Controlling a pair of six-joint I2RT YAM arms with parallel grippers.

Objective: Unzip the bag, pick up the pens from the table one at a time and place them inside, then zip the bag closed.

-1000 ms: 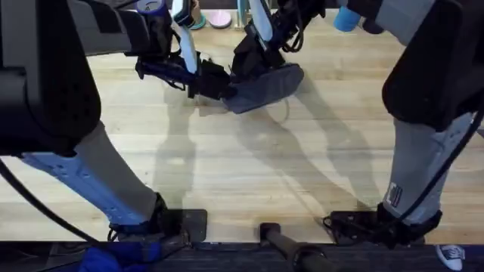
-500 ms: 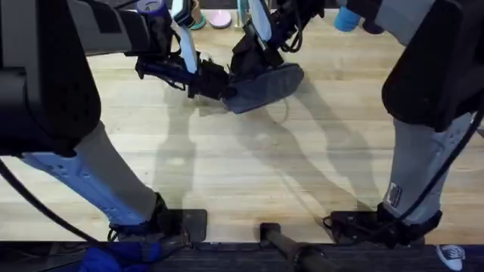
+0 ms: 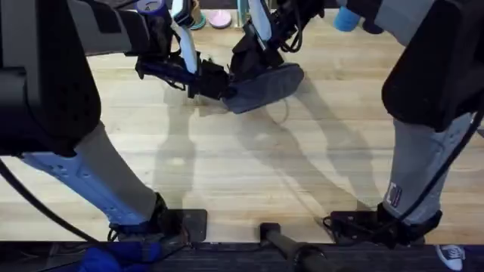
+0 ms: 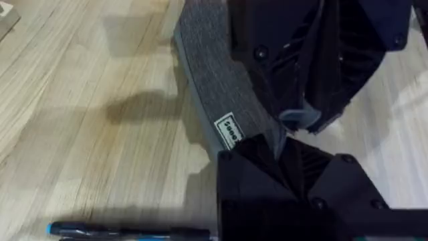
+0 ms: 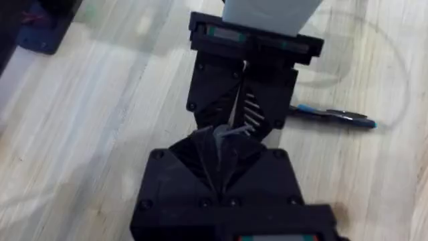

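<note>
the left hand (image 3: pixel 215 81) sits at the far middle of the bench (image 3: pixel 227 174), its black fingers pressed together on the left end of the bag (image 3: pixel 265 85). in the left wrist view, that hand (image 4: pixel 284 154) has its fingers closed on a fold of grey fabric just past the small white label (image 4: pixel 229 132) on the bag (image 4: pixel 214 87). the right hand (image 3: pixel 253 57) comes down on the bag from the far side, right beside the left one, so the two nearly touch. in the right wrist view, the right hand (image 5: pixel 224 144) is pinched narrow on a small pale tab, probably the zipper pull, though the view is too cluttered to be sure. facing it, the left hand (image 5: pixel 244 107) holds the fabric just behind that tab.

the bag lies flat on the bench, long side running left to right, tilted a little. whether its zipper is open or closed cannot be told.

a pen (image 4: pixel 127 231) with a blue tip lies on the bare wood near the left hand, apart from the bag. the right wrist view shows the pen (image 5: pixel 334 115) on the bench just beyond the left hand.
</note>
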